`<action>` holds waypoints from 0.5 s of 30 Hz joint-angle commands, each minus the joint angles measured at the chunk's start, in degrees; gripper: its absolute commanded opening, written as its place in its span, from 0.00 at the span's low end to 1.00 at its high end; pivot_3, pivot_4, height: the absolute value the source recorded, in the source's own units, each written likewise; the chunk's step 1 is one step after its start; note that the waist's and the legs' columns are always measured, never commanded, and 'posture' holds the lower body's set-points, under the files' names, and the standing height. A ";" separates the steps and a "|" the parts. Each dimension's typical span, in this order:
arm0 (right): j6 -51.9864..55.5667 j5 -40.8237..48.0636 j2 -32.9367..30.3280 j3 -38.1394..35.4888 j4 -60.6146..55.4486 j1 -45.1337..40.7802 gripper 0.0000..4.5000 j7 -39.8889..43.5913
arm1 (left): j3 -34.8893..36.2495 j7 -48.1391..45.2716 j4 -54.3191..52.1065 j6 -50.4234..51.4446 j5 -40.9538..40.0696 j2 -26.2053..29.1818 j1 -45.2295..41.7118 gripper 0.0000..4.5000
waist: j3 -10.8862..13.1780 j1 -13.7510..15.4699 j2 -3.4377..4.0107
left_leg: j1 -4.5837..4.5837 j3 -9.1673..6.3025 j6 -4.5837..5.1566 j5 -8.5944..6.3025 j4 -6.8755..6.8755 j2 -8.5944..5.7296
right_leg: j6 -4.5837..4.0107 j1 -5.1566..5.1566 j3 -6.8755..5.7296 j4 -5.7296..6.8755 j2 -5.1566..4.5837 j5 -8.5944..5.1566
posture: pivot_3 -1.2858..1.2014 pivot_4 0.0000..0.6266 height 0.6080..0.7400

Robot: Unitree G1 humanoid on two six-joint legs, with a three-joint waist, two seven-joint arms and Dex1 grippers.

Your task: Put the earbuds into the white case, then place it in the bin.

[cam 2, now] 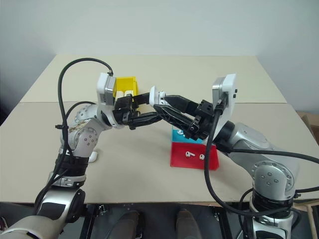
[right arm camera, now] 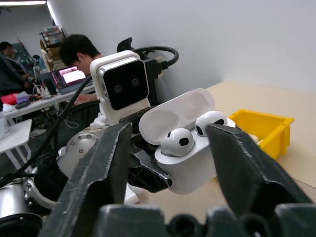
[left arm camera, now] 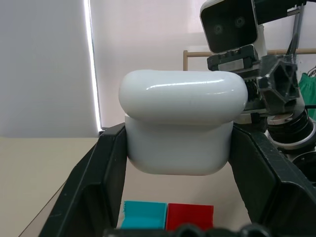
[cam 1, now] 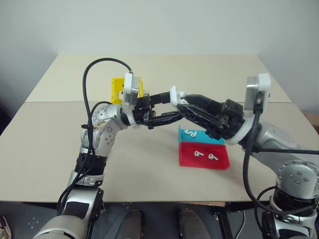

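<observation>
the beige worktop (cam 1: 50, 144) is carrying a small yellow plastic bin (cam 1: 118, 88) and a flat blue-and-red tray (cam 1: 192, 159) with loose tiny white earbuds (cam 1: 199, 154). above it, the left gripper (cam 1: 160, 107) is clamping the glossy white case (right arm camera: 190, 163), lid open, two earbuds seated. the right gripper (right arm camera: 170, 148) is standing apart around the case.

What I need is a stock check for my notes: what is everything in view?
table: one, beige, under everything
bin: one, yellow, far side, behind the left arm
tray: one, blue and red, below the right arm
loose earbuds: four, white, on the tray
case: one, white, lid open, held above the table
seated earbuds: two, white, in the case
person: at a desk, background
left gripper: jaws shut on the case
right gripper: jaws open, flanking the case
</observation>
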 commanded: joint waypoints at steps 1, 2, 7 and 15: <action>-1.34 2.37 -2.41 -2.20 -1.35 0.84 0.81 0.62 | 0.78 -0.12 -1.65 -0.92 -0.50 -0.08 -0.35 0.62 | 0.00 0.14 0.00 | 0.00 0.00 0.00 0.00 0.00 0.00 | 0.00 0.00 0.00 -0.01 0.00 0.00 | 0.52 0.24 1.00; -1.69 3.86 -3.69 -3.48 -1.98 1.56 0.81 1.66 | 0.64 -0.08 -1.47 -0.72 -0.27 0.12 0.00 0.62 | 0.00 0.24 0.00 | -0.01 0.00 0.00 0.00 0.00 0.00 | 0.00 0.00 0.00 -0.02 0.00 0.00 | 0.52 0.24 1.00; -3.24 10.15 -8.33 -7.05 -3.65 3.36 0.68 5.10 | -1.34 0.94 1.44 -2.85 4.39 0.64 1.37 0.62 | 0.00 0.61 -0.01 | -0.06 0.01 0.00 0.00 0.00 -0.01 | 0.01 0.00 0.00 -0.09 -0.01 0.00 | 0.52 0.24 1.00; -0.94 -0.01 -23.64 1.46 -0.82 -11.60 0.12 10.34 | -6.87 9.10 6.20 -9.09 16.58 -3.04 -0.81 0.62 | 0.01 0.68 -0.01 | -0.07 0.13 0.01 0.00 0.09 0.00 | 0.01 0.04 -0.06 -0.11 0.01 0.01 | 0.52 0.24 1.00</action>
